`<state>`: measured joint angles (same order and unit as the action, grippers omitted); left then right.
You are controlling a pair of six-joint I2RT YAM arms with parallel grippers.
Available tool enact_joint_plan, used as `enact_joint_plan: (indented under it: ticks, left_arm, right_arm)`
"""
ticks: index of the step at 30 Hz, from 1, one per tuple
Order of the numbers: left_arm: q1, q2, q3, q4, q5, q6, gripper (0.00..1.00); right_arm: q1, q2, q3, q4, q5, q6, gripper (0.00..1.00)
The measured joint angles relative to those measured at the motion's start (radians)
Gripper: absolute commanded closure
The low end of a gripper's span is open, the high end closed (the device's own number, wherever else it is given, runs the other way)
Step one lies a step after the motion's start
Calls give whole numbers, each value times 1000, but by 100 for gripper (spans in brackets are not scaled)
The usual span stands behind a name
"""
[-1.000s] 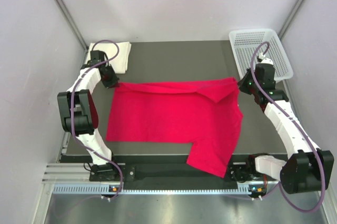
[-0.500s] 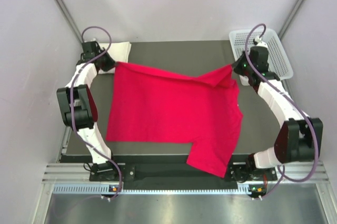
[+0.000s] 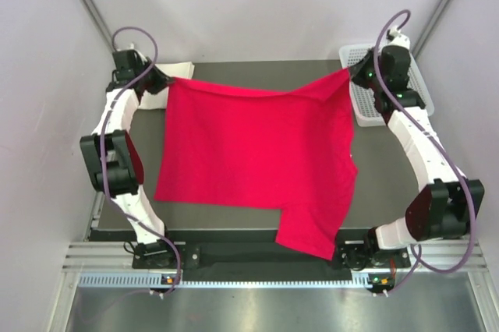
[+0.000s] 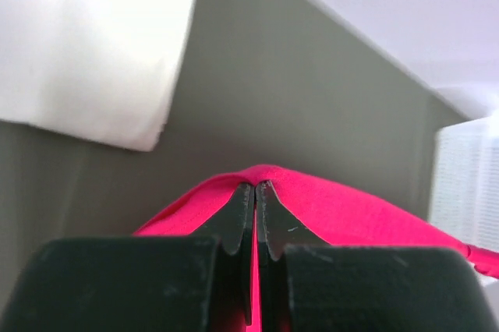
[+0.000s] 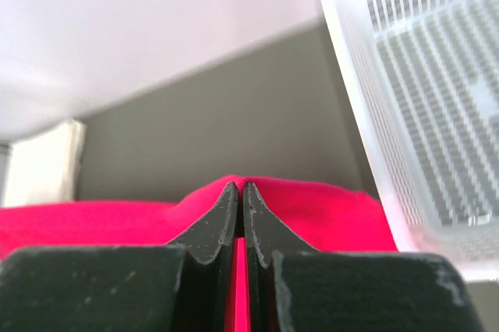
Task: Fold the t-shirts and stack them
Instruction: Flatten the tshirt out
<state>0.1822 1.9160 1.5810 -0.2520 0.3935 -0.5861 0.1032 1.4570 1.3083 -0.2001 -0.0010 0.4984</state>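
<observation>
Both arms were working the back of the table (image 3: pixel 257 73), level with the basket (image 3: pixel 365 111). The left gripper (image 4: pixel 255 192) was clenched on one far corner of the red t-shirt (image 3: pixel 257 160), well across from the basket. The right gripper (image 5: pixel 239 192) was pinched tight on the other far corner, just beside the basket's wall. Between them the far hem hung stretched and lifted. The rest of the cloth draped down onto the table away from the basket, with one sleeve spilling over the table's near edge.

The cream-white t-shirt (image 4: pixel 86 44) lay at the back corner opposite the basket, under the left arm. It looked like a neat folded slab, so I'd call that one done. The red one showed no fold at all and was only being spread out. By my reckoning, laying it flat, folding it and stacking it with the white one were all yet to do.
</observation>
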Motion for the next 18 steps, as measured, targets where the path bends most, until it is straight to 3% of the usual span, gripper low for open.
enact_joint_plan:
  ticks: [10,18]
  left_arm:
    - [2,-372,278,-99,-39,-17,100]
    - [-60,-640,425,-216,-212,25,100]
  right_arm:
    - [0,-261,282,-27,43,-44,100]
    - [1,-571,309,-29,92,-81,100]
